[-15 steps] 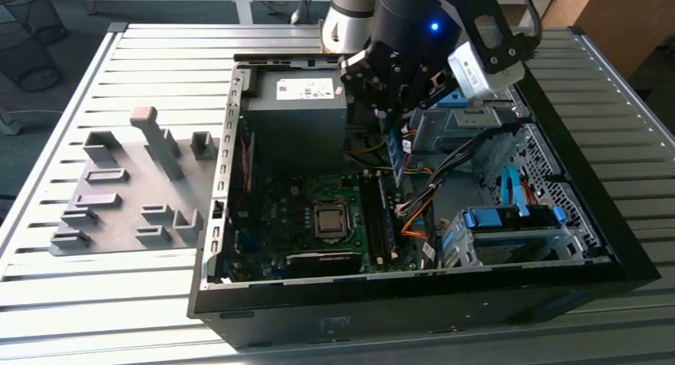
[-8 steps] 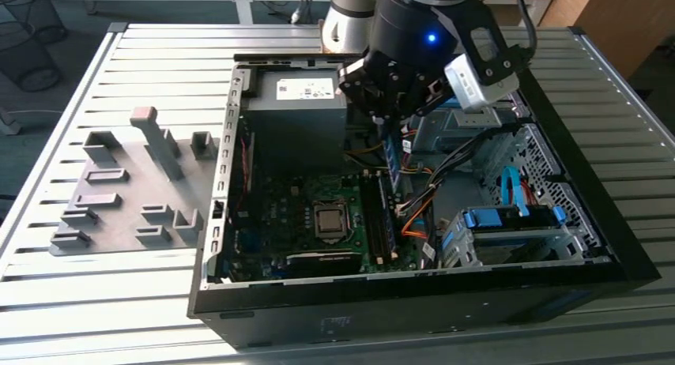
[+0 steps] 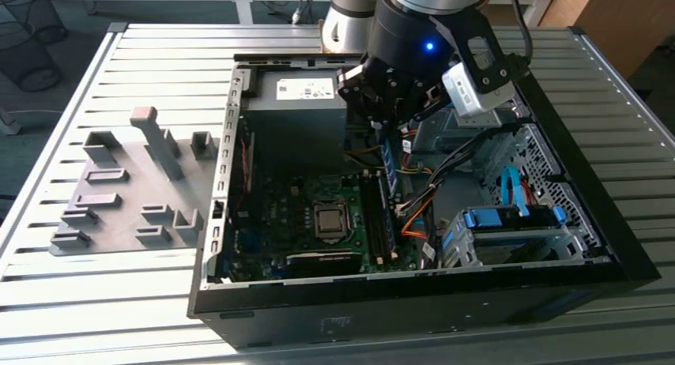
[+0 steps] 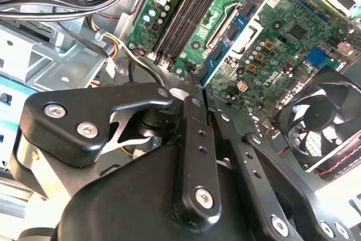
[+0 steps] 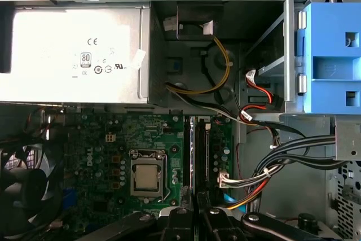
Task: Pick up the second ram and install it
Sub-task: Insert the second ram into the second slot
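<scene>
The hand [image 3: 393,122], at upper centre of the exterior view, is closed on the second ram [image 3: 390,163]. The stick hangs upright below its fingertips, over the motherboard [image 3: 306,223] slots.

We get bright daylight in the exterior view, coming from the exterior view's left: the slatted surface [image 3: 84,80] glares pale grey while the inside of the computer case [image 3: 590,215] stays dim and shadowy. A blue light [image 3: 428,46] glows on the arm. In the first wrist view the power supply [image 5: 73,55] is nearly washed out white, though the motherboard [image 5: 113,145] reads sharp. In the second wrist view the claw [image 4: 194,91] up close looks soft and dark, with blown-out white at the corner past the fan [image 4: 324,119].
</scene>
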{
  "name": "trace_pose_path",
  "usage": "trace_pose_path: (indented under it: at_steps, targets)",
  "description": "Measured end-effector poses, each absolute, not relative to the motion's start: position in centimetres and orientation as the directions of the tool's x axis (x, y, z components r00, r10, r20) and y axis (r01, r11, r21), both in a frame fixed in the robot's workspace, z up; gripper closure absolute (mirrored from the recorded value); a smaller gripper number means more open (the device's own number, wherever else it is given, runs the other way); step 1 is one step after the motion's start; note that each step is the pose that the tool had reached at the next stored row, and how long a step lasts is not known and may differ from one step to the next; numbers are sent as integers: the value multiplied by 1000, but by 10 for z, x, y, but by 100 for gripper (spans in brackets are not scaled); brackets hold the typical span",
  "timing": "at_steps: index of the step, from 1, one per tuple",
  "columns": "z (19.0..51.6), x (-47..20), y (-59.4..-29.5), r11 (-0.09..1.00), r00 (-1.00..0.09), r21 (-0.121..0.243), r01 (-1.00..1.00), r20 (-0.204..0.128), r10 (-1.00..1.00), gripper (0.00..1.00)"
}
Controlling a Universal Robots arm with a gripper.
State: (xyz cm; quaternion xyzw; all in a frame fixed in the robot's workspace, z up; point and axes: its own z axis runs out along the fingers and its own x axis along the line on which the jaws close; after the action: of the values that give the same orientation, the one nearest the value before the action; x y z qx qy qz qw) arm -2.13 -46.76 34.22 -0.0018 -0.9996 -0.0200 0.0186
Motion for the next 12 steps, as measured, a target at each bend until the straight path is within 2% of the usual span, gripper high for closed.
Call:
trace_pose_path:
  at_steps: [12]
  targets:
    - [340,-21,-468,999,-999,40,4,38,3,86]
